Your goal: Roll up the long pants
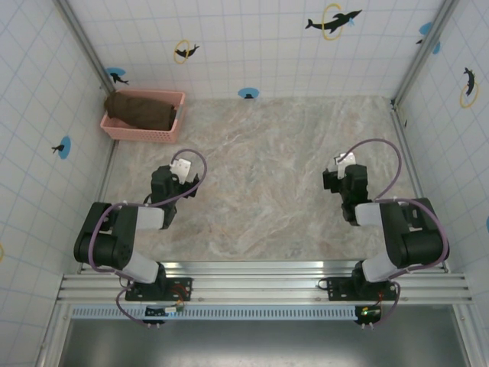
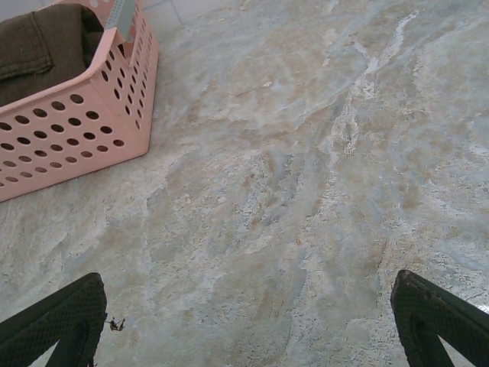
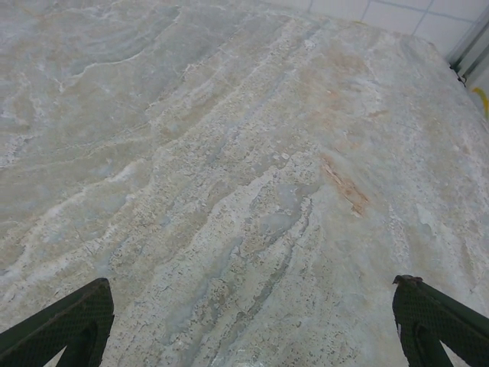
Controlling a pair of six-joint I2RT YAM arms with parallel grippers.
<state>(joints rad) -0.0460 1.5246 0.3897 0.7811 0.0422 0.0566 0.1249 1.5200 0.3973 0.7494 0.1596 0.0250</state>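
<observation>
- Long pants: lie as a dark brown bundle at the far left corner, well apart from both pincers
- Left pincer: hangs over bare counter, jaws spread wide, gripping nothing; stands nearer the long pants, with them ahead and to its left
- Right pincer: hangs over the counter's right half, jaws likewise wide apart and empty, far across from the long pants
- Pink basket: holds the long pants, cloth filling most of it; turns a perforated side toward the left pincer
</observation>
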